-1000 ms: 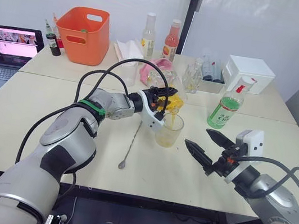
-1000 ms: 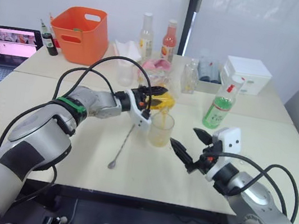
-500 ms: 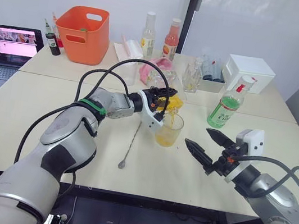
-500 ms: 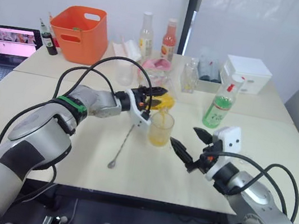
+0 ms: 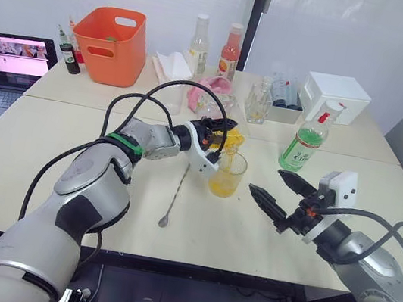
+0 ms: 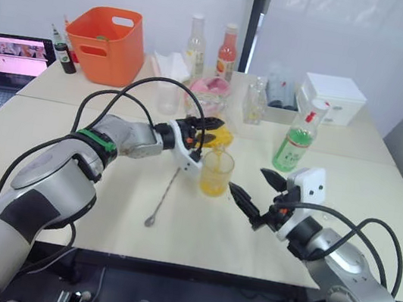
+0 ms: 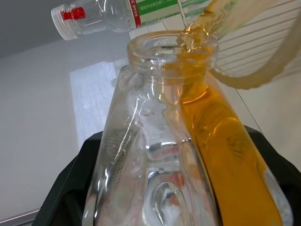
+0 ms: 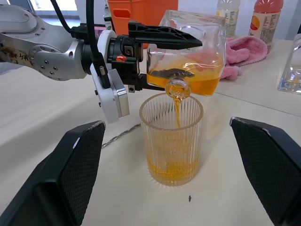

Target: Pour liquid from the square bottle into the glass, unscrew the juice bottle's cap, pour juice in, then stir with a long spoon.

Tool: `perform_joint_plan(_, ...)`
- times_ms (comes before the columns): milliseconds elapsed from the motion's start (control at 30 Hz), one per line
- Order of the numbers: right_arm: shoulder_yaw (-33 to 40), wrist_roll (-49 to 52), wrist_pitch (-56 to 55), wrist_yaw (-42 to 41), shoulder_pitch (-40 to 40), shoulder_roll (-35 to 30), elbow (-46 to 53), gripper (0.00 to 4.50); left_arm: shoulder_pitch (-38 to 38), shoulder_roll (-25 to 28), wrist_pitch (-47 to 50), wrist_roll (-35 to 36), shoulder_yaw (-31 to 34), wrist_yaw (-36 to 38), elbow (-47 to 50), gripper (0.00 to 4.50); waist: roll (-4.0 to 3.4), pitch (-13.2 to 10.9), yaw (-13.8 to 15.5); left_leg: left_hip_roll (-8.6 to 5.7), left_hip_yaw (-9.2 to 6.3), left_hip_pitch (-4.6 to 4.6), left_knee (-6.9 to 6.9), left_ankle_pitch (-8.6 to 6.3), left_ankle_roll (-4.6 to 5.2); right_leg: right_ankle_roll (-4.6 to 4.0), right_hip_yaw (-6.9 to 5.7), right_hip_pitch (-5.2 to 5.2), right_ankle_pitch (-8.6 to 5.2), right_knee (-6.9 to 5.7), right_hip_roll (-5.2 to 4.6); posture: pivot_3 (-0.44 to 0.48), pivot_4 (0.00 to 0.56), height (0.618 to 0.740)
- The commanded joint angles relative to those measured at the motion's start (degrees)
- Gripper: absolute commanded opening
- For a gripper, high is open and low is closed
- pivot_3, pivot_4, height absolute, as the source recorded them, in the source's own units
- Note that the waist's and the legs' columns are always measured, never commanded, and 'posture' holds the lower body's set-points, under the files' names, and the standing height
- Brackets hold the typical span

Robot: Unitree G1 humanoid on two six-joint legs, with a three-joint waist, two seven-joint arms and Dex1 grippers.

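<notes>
My left gripper [image 5: 222, 133] is shut on the square bottle [image 8: 188, 52], holding it tipped on its side with the neck over the glass [image 5: 227, 175]. A thin orange stream runs from the neck into the glass [image 8: 171, 141], which holds a shallow orange layer. The long spoon [image 5: 176, 194] lies on the table just left of the glass. My right gripper [image 5: 266, 183] hovers open to the right of the glass, with nothing between its fingers [image 8: 75, 162]. The juice bottle [image 5: 305, 146] stands upright behind it with its white cap [image 5: 332, 110] on.
An orange basket [image 5: 115, 46], a laptop [image 5: 16, 63] and small dark bottles [image 5: 70, 54] stand at the back left. Two tall drink bottles [image 5: 201, 42], a pink cloth [image 5: 213, 88], a faceted glass bottle [image 5: 259, 103] and a white box [image 5: 336, 96] line the back.
The orange stream keeps running and the layer in the glass has risen a little. Both arms hold almost the same place.
</notes>
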State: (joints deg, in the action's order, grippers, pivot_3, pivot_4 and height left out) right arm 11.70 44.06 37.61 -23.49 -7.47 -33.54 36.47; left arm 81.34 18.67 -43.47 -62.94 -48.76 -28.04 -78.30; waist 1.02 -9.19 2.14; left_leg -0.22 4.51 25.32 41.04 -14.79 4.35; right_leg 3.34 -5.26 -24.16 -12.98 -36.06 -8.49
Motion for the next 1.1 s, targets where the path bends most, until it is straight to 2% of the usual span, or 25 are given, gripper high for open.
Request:
perform_joint_plan(33, 0.9, 0.52, -0.64, 0.17, -0.37, 0.14, 1.95, 4.5, 3.89, 0.54, 0.73, 1.74, 1.64, -2.26, 1.19, 2.84, 0.0, 0.0, 0.0, 0.0, 0.0, 0.0, 0.0, 0.0, 0.0, 0.0, 0.0, 0.0, 0.0, 0.0, 0.0, 0.0, 0.15, 0.74)
perform_joint_plan(433, 0.79, -0.08, -1.06, -0.16, -0.14, 0.3, 1.27, 4.5, 1.61, 0.13, -3.63, 11.09, 9.15, 11.39, 0.7, 2.84, 0.0, 0.0, -0.03, 0.0, 0.05, 0.0, 0.02, 0.0, 0.0, 0.0, 0.01, -0.01, 0.0, -0.01, 0.0, 0.0, 0.15, 0.74)
perform_joint_plan(667, 0.75, -0.24, -0.95, -0.22, -0.57, 0.32, 1.08, 4.5, 0.12, 0.32, -4.63, 21.24, 17.83, 24.88, 0.93, 2.84, 0.0, 0.0, -0.1, 0.0, 0.07, 0.0, 0.03, 0.0, 0.0, 0.0, 0.01, -0.02, 0.0, -0.02, 0.0, 0.0, 0.15, 0.74)
perform_joint_plan(800, 0.59, -0.43, -0.92, -0.41, -1.46, 0.22, 0.31, 4.5, -1.23, 0.22, -4.51, 28.1, 23.62, 34.72, 1.5, 2.84, 0.0, 0.0, -0.17, 0.0, 0.08, -0.01, 0.04, 0.0, 0.0, 0.0, 0.01, -0.02, 0.0, -0.03, 0.0, 0.0, 0.15, 0.74)
perform_joint_plan(933, -0.34, -1.87, -0.91, -1.19, -2.77, -0.33, -1.71, 4.5, -2.82, -0.4, -1.31, 40.59, 34.06, 46.75, 3.03, 2.84, 0.0, 0.0, -0.33, 0.01, 0.1, -0.01, 0.05, 0.01, 0.0, 0.0, 0.01, -0.02, 0.0, -0.04, 0.0, 0.0, 0.15, 0.74)
perform_joint_plan(1100, -0.29, -2.68, -0.84, -2.72, -3.95, -1.02, -3.51, 4.5, -5.22, 0.25, 6.96, 52.34, 43.96, 56.58, 7.8, 2.84, 0.0, 0.0, -1.01, 0.01, 0.08, -0.01, 0.08, 0.01, 0.0, 0.0, 0.0, -0.02, 0.0, -0.07, 0.0, 0.0, 0.15, 0.74)
